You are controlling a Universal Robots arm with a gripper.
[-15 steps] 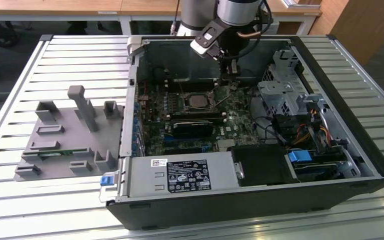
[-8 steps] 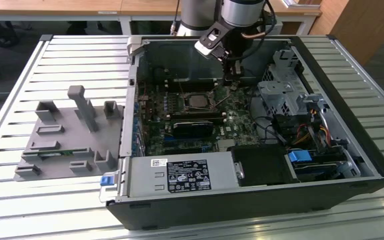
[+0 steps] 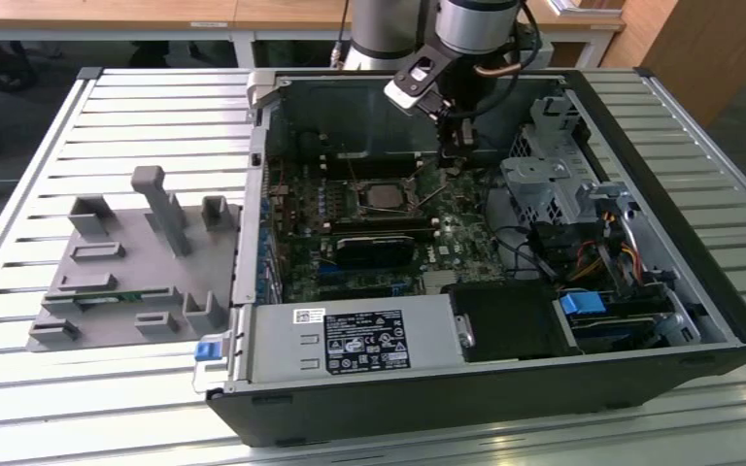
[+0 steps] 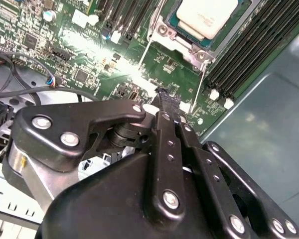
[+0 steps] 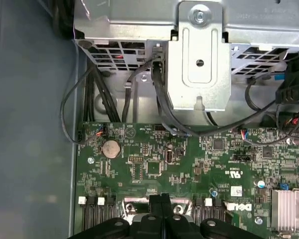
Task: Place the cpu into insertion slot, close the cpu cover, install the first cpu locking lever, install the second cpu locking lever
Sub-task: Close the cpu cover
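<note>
The cpu point(image 4: 207, 15), a flat square chip with a pale silver top, sits in the insertion slot point(image 3: 356, 197) on the green motherboard. The silver cpu cover point(image 4: 165, 31) lies as a frame around it. Two thin silver lever rods stick out from the socket, one point(image 4: 143, 57) on each side point(image 4: 199, 89) of my fingertips. My gripper point(image 4: 165, 97) is shut, its black fingers pressed together just above the board beside the socket, with nothing visible between them. In the exterior view the gripper point(image 3: 451, 167) hangs inside the case at the socket's right. The first wrist view has the gripper point(image 5: 162, 200) over the board by the socket.
Long black memory slots point(image 4: 239, 55) flank the socket. A metal drive cage point(image 5: 199, 55) with black cables point(image 5: 159, 99) stands close by. A black block point(image 3: 376, 245) lies in front of the socket, the power supply point(image 3: 347, 340) at the case front. A grey fixture point(image 3: 127, 262) sits outside, left.
</note>
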